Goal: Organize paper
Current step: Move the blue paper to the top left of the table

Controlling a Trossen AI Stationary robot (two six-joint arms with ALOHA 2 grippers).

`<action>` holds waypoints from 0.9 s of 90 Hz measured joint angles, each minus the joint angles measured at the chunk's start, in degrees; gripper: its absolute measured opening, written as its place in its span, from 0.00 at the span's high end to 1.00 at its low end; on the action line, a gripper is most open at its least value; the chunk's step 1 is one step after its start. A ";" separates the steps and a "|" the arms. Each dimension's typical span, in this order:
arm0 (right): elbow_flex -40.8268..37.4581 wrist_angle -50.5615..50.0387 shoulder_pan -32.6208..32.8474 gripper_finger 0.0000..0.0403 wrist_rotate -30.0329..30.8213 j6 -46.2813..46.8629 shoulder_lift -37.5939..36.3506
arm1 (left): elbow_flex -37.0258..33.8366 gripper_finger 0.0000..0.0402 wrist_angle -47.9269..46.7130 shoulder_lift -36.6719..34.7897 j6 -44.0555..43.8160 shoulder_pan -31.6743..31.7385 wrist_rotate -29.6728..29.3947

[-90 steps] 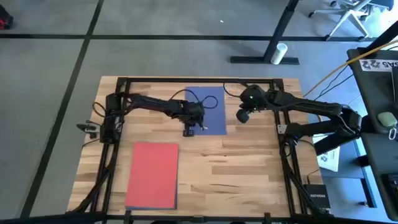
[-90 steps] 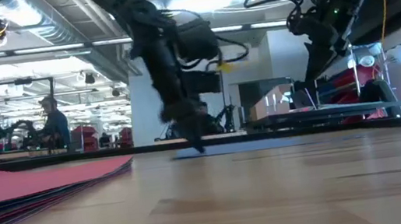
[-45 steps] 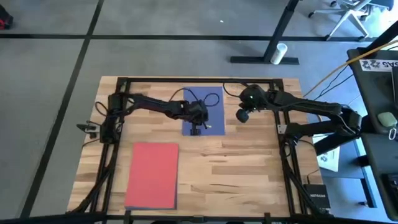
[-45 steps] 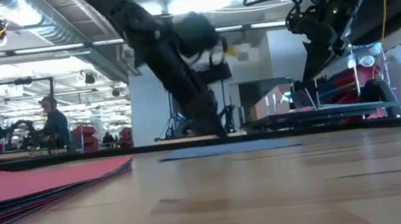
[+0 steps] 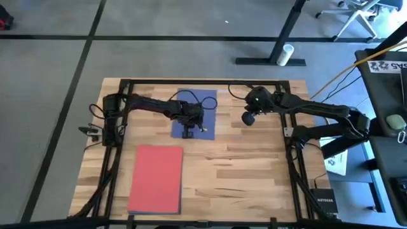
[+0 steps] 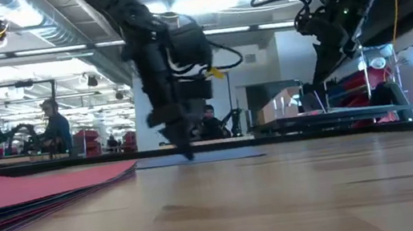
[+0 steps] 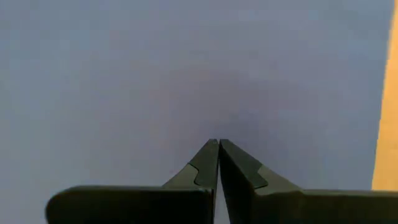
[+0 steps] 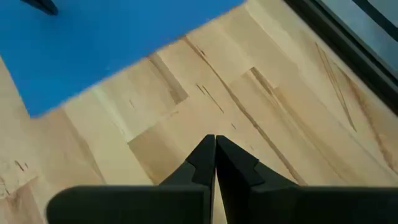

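A blue sheet of paper [image 5: 196, 109] lies flat on the wooden table, far of its middle and a little askew. My left gripper [image 5: 188, 133] stands shut on it, close to the sheet's near edge. A stack of paper with a red sheet on top [image 5: 156, 179] lies flat at the near left; darker sheets show at its edges [image 6: 33, 206]. To the right of the blue sheet my right gripper [image 5: 247, 119] hangs shut above bare wood [image 8: 249, 112], touching nothing. The blue sheet [image 8: 106, 43] lies ahead of it. My left gripper presses its shut fingertips [image 7: 217, 146] down on the blue sheet's top face [image 7: 217, 93], near the sheet's near edge. In the low view the fingers [image 6: 181, 139] come from above, pointing down. The sheet lies flat on the table under them.
A black frame [image 5: 203, 81] runs along the table's far edge and down both sides. Open wood [image 5: 235, 172] lies between the red stack and the right side. Cables [image 5: 210, 100] trail over the blue sheet's far part.
My left gripper, shut throughout, has gone toward the table's left edge. The blue sheet has slid along the table with it, toward the left, and has turned a little askew. The red stack has stayed where it was.
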 joint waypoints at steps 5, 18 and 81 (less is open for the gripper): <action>0.00 0.04 0.00 1.00 0.02 -0.21 0.00 | -2.34 1.00 -0.46 -2.03 -0.76 0.86 -0.46; 0.00 0.04 0.00 1.00 0.02 -0.95 0.00 | -7.76 1.00 2.14 -6.13 -4.15 2.39 -0.67; 0.00 0.37 0.00 1.00 0.02 -1.22 -0.02 | -5.34 1.00 17.85 1.11 -11.57 4.27 -3.09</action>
